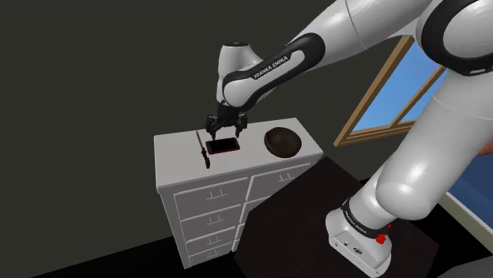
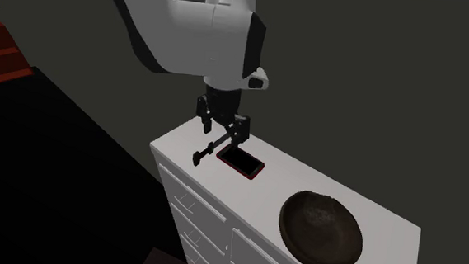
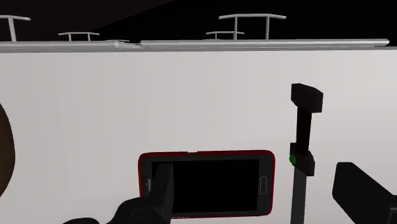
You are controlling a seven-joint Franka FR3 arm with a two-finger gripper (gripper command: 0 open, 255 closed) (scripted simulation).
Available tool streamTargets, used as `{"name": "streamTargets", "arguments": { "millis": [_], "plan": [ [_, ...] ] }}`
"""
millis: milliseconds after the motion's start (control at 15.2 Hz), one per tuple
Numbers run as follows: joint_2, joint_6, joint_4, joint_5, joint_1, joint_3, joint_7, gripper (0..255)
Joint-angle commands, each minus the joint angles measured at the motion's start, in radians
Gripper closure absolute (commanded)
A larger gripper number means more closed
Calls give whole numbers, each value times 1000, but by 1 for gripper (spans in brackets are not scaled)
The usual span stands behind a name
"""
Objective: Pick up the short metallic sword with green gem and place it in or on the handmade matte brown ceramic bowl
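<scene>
A short sword (image 3: 301, 146) with a black grip and a small green gem (image 3: 292, 159) at its guard lies flat on the white dresser top (image 3: 191, 95). In the shoulder view the sword (image 1: 200, 148) lies to the left of a red-edged phone (image 1: 223, 146). My gripper (image 3: 254, 179) hovers open a little above the phone (image 3: 207, 184). The sword sits inside the gap, close to one finger (image 3: 359, 191) and untouched. The dark brown bowl (image 1: 282, 140) rests further along the top. The second exterior view shows the gripper (image 2: 223, 131), sword (image 2: 210, 149) and bowl (image 2: 320, 231).
The phone (image 2: 240, 161) lies right beside the sword. The dresser (image 1: 209, 205) has several drawers with handles (image 3: 242, 22) on its front. A dark slab (image 1: 316, 197) and my stand (image 1: 359, 237) are beside it. A wood-framed window (image 1: 395, 87) is behind the arm.
</scene>
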Motion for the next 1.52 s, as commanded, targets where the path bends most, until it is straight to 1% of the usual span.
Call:
{"name": "streamTargets", "arguments": {
  "millis": [0,396,924,1452],
  "plan": [
    [86,27,63,-22,19,2,48,0],
    [314,80,251,-69,75,-19,140,0],
    [394,154,258,-88,92,-35,154,0],
    [394,154,258,-88,92,-35,153,0]
  ]
}}
